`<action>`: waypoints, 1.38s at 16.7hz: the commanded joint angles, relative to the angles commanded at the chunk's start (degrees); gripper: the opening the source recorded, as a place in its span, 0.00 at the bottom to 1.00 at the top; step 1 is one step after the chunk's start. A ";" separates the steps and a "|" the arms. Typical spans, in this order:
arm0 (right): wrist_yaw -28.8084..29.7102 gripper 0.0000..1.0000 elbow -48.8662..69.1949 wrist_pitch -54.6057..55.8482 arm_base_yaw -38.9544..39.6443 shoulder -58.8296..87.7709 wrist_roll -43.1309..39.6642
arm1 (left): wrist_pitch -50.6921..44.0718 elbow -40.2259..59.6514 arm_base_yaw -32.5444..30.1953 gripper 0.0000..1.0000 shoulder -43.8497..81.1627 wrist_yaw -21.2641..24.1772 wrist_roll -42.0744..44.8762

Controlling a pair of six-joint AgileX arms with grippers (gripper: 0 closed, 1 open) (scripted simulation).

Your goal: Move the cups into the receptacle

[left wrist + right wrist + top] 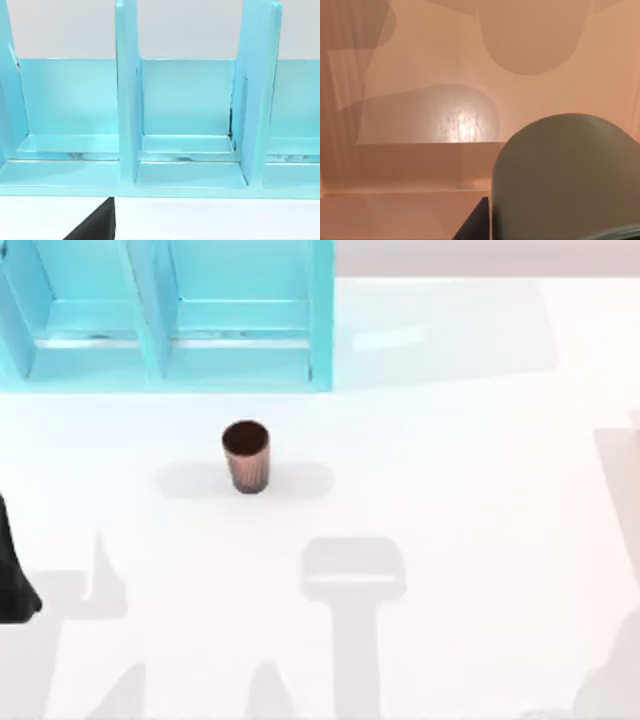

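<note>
The copper cup (245, 455) stands upright on the white table (450, 490), left of centre, just in front of the blue rack (170, 320) at the top view's far left, touching nothing. The left arm (15, 570) sits at the table's left edge; its wrist view faces the rack's open compartments (187, 125), and whether its fingers are parted cannot be told. In the right wrist view the olive cup (565, 180) looms close beside a dark finger (475, 222); whether it is gripped cannot be told.

I see a white table (470, 500) with soft grey shadows (352, 570) under bright, even light.
</note>
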 joint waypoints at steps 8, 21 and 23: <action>0.00 0.83 0.00 0.00 0.00 0.00 0.00 | 0.00 0.00 0.00 1.00 0.00 0.00 0.00; -0.01 1.00 0.80 -0.88 0.17 0.13 -0.21 | 0.00 0.00 0.00 1.00 0.00 0.00 0.00; 0.01 1.00 3.54 -3.67 0.17 0.44 -0.51 | 0.00 0.00 0.00 1.00 0.00 0.00 0.00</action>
